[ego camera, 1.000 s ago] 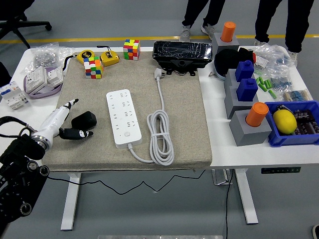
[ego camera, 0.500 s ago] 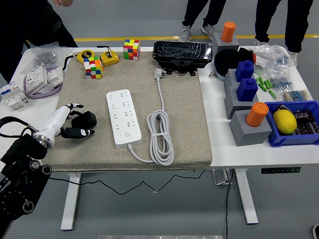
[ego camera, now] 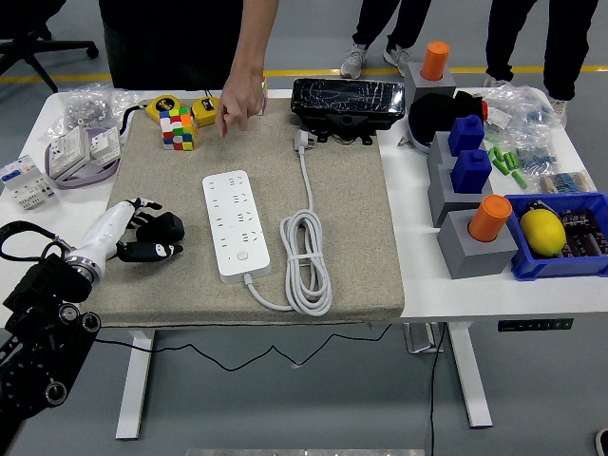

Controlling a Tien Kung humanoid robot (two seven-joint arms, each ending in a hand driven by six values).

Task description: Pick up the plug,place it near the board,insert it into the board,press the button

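- Head view showed the white power strip (ego camera: 235,224) lying lengthwise on the grey mat (ego camera: 351,237), sockets up, so that a plug could be pushed straight down into it; its round button sat near the end closest to the robot.
- The strip's own white cable (ego camera: 306,261) was coiled just beside it on the right, and its white plug (ego camera: 303,142) lay at the far end of the mat, near the black box (ego camera: 349,103). That kept the socket face free of cord.
- The black plug (ego camera: 161,229), judged to be the task's plug, lay on the mat to the left of the strip and apart from it, under the fingertips of the left hand (ego camera: 142,233).
- The left hand came in from the lower left on a white forearm, laid low over the mat. Its dark fingers were curled around the black plug, the thumb lying along the near side; the grasp looked closed or nearly so, though whether the plug had left the mat could not be told.
- The right hand was out of sight.
- A person at the far side reached a hand (ego camera: 240,103) down over the mat's far edge, near the colour cube (ego camera: 177,128) and the yellow tape measure (ego camera: 208,109), holding nothing that could be made out.
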